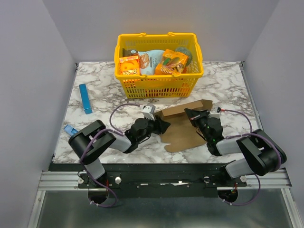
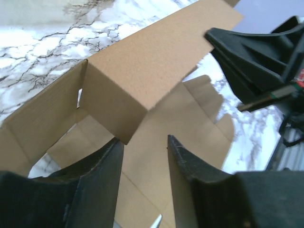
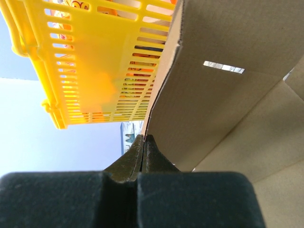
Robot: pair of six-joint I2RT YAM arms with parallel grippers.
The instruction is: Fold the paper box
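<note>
Our paper box [image 1: 183,135] sits half-folded on the marble table [image 1: 228,85], on the near side of the yellow basket [image 1: 159,81]. Our right gripper [image 3: 144,138] is pinched tight on the raised panel's edge. The left gripper [image 2: 145,142] has its fingers spread at a folded corner.

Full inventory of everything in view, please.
paper box: 1, brown, table centre, half folded
basket: 1, yellow, far centre
snack boxes: 2, orange, in basket
bag: 1, pale, in basket between them
blue box: 1, blue, table's left
small item: 1, light blue, near-left edge, unclear
table: 1, white marble, under everything
left gripper: 1, black, open at box's left side
right gripper: 1, black, shut on box's raised wall
</note>
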